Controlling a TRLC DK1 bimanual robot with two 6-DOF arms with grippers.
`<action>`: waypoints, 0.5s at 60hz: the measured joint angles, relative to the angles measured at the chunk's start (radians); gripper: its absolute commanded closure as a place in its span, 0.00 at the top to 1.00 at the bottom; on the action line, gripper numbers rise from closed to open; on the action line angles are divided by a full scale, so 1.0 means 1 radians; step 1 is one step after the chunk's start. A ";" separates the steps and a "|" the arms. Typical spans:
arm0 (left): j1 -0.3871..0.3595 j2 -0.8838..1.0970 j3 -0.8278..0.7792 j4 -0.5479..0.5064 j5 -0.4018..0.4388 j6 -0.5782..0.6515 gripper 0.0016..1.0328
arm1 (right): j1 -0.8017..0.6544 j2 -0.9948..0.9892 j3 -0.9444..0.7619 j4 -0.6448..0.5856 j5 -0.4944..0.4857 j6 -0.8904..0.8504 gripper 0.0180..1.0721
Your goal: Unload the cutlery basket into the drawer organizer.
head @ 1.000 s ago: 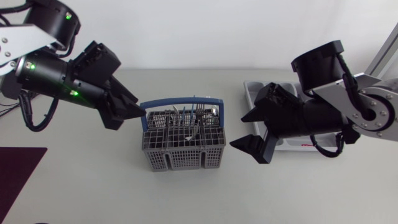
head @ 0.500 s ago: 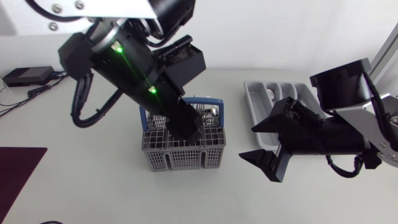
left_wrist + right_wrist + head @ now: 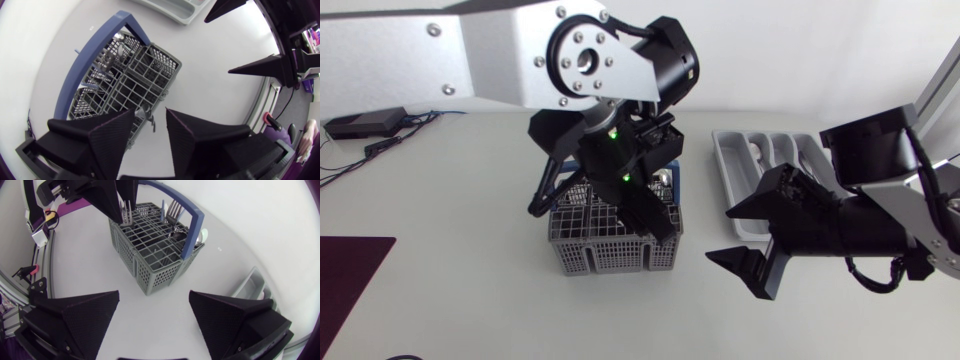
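Observation:
The grey cutlery basket (image 3: 615,250) with a blue handle (image 3: 665,163) stands mid-table. It holds forks (image 3: 172,207) and a spoon (image 3: 200,237). My left gripper (image 3: 655,225) points down over the basket's front edge. Its fingers stand either side of an upright fork (image 3: 146,119), with a gap showing on one side, so it is open. In the right wrist view the same gripper (image 3: 125,207) hangs over the fork's tines (image 3: 127,212). My right gripper (image 3: 718,236) hovers open and empty just right of the basket (image 3: 155,250). The grey drawer organizer (image 3: 730,165) lies at the back right.
A dark purple mat (image 3: 350,270) lies at the front left corner. A small black box with cables (image 3: 360,122) sits at the back left. My right arm's body (image 3: 860,225) hangs over the organizer's front part. Bare table lies in front of the basket.
My left arm swung from the basket's left to above it and lowered its gripper toward the basket, the fingers narrowing around a fork. My right arm drifted slightly right and toward the front.

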 measured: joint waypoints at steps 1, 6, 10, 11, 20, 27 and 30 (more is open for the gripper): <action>-0.001 0.002 0.001 -0.001 -0.001 -0.001 0.41 | 0.000 0.000 -0.003 0.001 0.000 0.000 0.95; -0.003 0.013 0.006 -0.001 -0.024 -0.008 0.34 | 0.000 -0.004 -0.022 0.002 0.002 0.000 0.95; -0.003 0.018 0.008 -0.002 -0.043 -0.010 0.30 | -0.001 -0.007 -0.033 0.002 0.002 0.000 0.95; -0.003 0.019 0.008 -0.002 -0.051 -0.012 0.29 | -0.001 -0.010 -0.035 0.002 0.002 0.000 0.95; -0.003 0.023 0.008 -0.002 -0.060 -0.012 0.20 | -0.001 -0.026 -0.038 0.003 0.002 0.000 0.95; -0.003 0.023 0.008 -0.004 -0.066 -0.012 0.17 | -0.001 -0.032 -0.046 0.013 0.002 0.000 0.95; -0.002 0.023 0.008 -0.006 -0.067 -0.012 0.16 | -0.001 -0.035 -0.051 0.018 0.002 0.000 0.95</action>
